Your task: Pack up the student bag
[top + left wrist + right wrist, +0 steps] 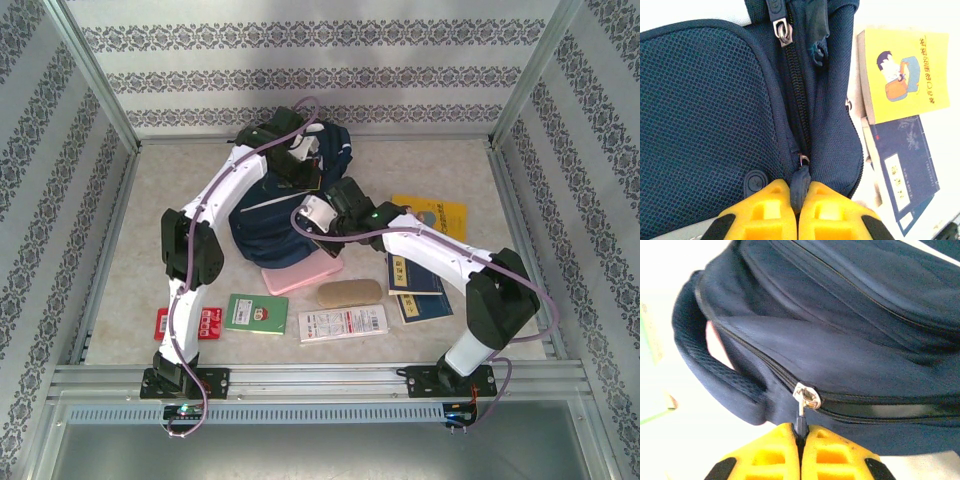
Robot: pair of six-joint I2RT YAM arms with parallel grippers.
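Viewing from above, we are finding the student bag (270, 215) lying at the far middle of the table (140, 280), its long axis running near-to-far and leaning toward the far right. Which end is its top we cannot tell. The left gripper (799, 194) is sitting at the bag's far end, fully closed and pinching a dark zipper tab (800, 180) beside the mesh panel (705, 115). The right gripper (800, 434) is sitting against the bag's near right side, likewise closed, pinching the zipper pull (800, 421) hanging from a silver slider (808, 397).
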